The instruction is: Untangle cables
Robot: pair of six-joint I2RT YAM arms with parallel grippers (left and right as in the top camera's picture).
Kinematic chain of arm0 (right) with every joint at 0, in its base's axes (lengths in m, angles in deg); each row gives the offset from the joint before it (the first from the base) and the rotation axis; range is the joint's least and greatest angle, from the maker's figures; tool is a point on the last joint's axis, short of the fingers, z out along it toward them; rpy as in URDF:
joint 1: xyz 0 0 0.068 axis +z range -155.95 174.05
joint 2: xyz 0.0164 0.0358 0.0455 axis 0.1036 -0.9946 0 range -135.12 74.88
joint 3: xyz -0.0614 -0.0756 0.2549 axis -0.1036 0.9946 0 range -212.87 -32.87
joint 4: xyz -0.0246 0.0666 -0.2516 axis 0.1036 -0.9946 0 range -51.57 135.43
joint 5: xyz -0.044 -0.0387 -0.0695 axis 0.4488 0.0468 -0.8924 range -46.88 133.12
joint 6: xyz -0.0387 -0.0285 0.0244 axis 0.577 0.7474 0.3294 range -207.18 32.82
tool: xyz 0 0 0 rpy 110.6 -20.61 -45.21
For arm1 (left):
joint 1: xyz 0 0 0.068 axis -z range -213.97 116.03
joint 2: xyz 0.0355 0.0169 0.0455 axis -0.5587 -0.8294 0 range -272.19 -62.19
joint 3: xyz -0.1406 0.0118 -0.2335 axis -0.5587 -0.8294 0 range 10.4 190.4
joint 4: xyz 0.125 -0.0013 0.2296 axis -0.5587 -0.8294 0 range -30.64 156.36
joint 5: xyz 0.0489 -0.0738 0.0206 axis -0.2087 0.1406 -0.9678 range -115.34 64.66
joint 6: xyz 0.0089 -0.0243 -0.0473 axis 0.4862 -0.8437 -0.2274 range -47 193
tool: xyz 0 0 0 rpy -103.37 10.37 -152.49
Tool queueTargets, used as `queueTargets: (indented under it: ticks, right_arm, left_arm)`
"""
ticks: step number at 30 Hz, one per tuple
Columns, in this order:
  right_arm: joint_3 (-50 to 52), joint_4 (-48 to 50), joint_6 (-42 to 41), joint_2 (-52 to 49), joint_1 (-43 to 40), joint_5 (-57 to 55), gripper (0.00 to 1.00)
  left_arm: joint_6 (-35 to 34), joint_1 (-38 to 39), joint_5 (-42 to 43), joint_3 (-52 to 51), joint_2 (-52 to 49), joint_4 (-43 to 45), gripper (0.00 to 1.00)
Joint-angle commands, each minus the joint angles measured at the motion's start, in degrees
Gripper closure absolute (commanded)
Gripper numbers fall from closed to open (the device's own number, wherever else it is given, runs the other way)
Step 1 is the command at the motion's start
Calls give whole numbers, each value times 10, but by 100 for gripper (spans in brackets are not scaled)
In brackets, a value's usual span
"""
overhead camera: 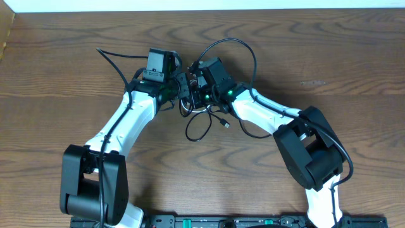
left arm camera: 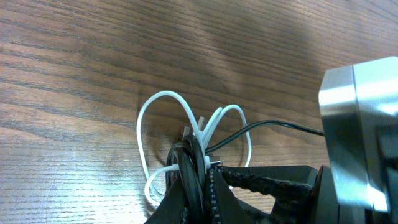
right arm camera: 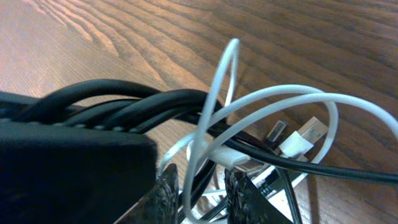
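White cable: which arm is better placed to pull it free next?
Right, probably: the right gripper has a white cable loop between its open fingers, while the left gripper is shut on the tangle, anchoring it.

On the brown wood-grain table [overhead camera: 329, 63] lies one tangle — black cable [left arm camera: 280, 125] and white cable [left arm camera: 163, 93] snarled together.

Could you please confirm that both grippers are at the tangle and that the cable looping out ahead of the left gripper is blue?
Not quite: the cable looping out ahead of the left gripper is white, not blue, as the left wrist view shows. The rest holds: the right gripper is at the tangle as well.
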Motion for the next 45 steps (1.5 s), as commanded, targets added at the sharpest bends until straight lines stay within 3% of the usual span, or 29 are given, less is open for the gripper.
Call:
queueTargets:
  ticks: [1,2,12,31,42,43,45]
  right_arm:
    - [0,-1,-2,-10,2,-5,94]
    - [0,-2,-2,-10,0,-5,99]
    - [0,-69,22,53,-48,43,99]
    - [0,-179,115,322,-61,-93,99]
    - [0,-245,121,388,-62,-219,99]
    - [0,-251,121,385,-64,-219,97]
    - [0,-264,120,374,-69,-216,76]
  left_arm:
    - [-3,-1,-4,-1,9,1,92]
    - [-3,-1,-4,-1,9,1,92]
    - [-2,-3,-42,-1,9,-1,92]
    - [0,-3,-41,-1,9,-1,92]
    - [102,-9,116,-1,10,19,92]
    - [112,-12,132,-1,10,19,92]
    - [139,-18,175,-1,10,21,92]
